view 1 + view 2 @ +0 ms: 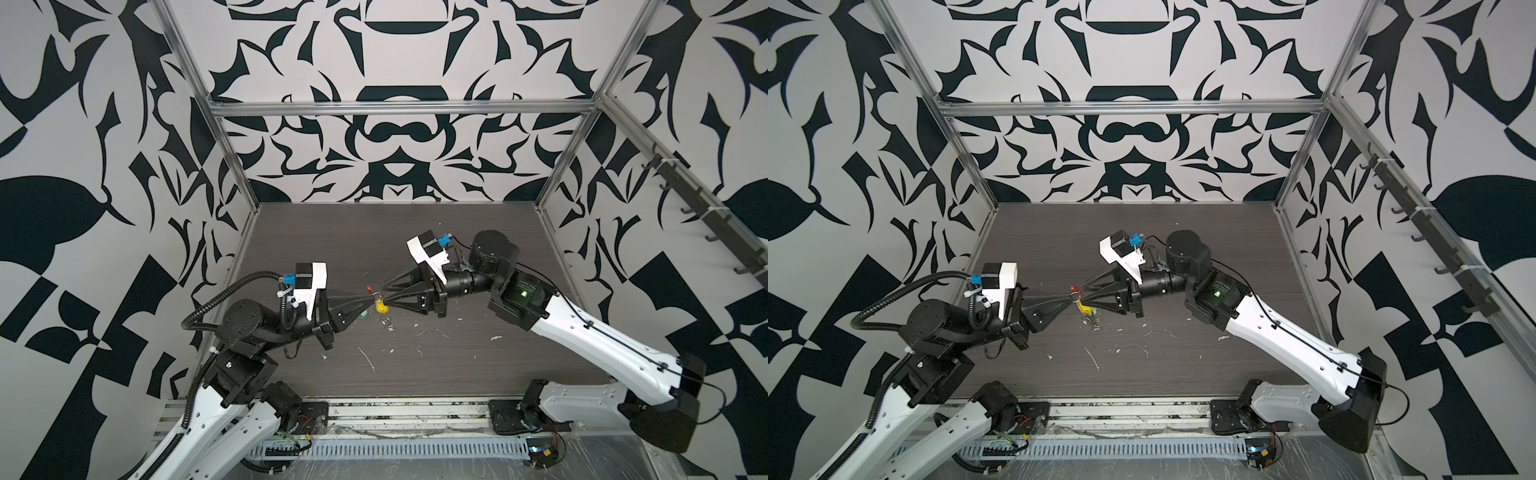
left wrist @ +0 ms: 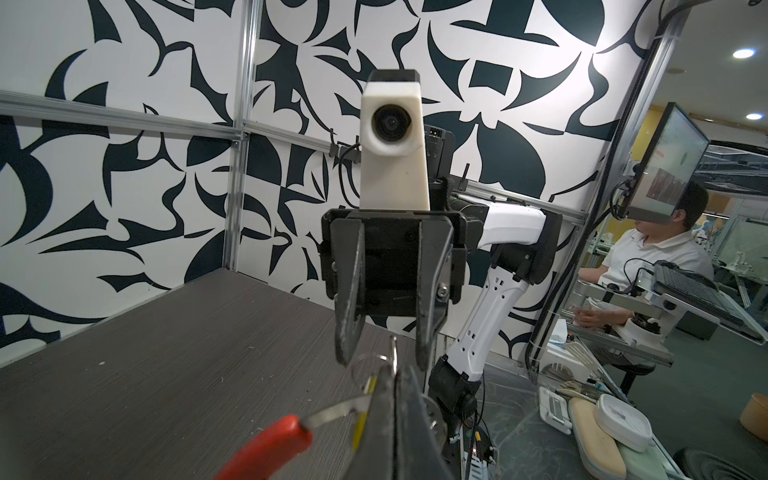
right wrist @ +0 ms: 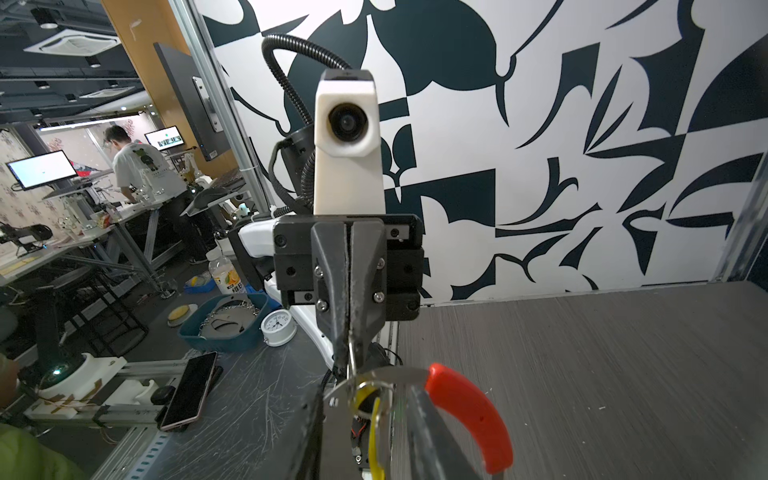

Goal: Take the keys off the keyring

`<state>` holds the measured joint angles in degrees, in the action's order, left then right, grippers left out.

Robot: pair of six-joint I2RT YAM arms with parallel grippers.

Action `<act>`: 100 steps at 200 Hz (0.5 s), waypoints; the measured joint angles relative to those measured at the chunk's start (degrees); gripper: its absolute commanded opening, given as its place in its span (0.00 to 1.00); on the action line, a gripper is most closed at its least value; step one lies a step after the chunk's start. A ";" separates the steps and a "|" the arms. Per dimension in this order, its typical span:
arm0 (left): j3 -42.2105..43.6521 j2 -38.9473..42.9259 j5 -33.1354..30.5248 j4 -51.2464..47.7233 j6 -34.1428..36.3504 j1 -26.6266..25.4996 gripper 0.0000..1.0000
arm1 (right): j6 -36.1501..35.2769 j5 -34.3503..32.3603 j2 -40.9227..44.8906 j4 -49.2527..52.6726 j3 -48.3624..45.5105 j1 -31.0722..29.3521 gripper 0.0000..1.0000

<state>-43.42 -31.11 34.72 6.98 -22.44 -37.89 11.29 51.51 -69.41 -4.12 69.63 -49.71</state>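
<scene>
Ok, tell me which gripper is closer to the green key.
Left. In a top view the green key shows right beside the left gripper fingers; the right gripper is farther off, across the keyring.

bright even light, faint shadows, wide-angle distortion at edges

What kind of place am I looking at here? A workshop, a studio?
Most likely a robotics lab. Two robot arms stand in a booth of patterned walls on a metal frame, and outside it a man sits at a screen.
</scene>
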 measured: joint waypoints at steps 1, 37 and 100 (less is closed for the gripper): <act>0.00 -0.02 -0.02 0.00 0.00 0.00 0.00 | -0.02 -0.02 -0.07 -0.02 0.04 -0.02 0.31; 0.00 -0.09 -0.92 -0.02 0.00 0.00 0.00 | 0.07 0.28 -1.09 0.00 0.74 -0.52 0.28; 0.00 -0.07 -1.90 -0.04 -0.07 0.00 0.00 | 0.00 0.57 -2.23 0.26 1.55 -0.74 0.04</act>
<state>-43.42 -31.18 32.82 6.94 -22.50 -37.89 11.29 52.07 -71.64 -3.86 71.18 -50.46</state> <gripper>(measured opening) 0.041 0.098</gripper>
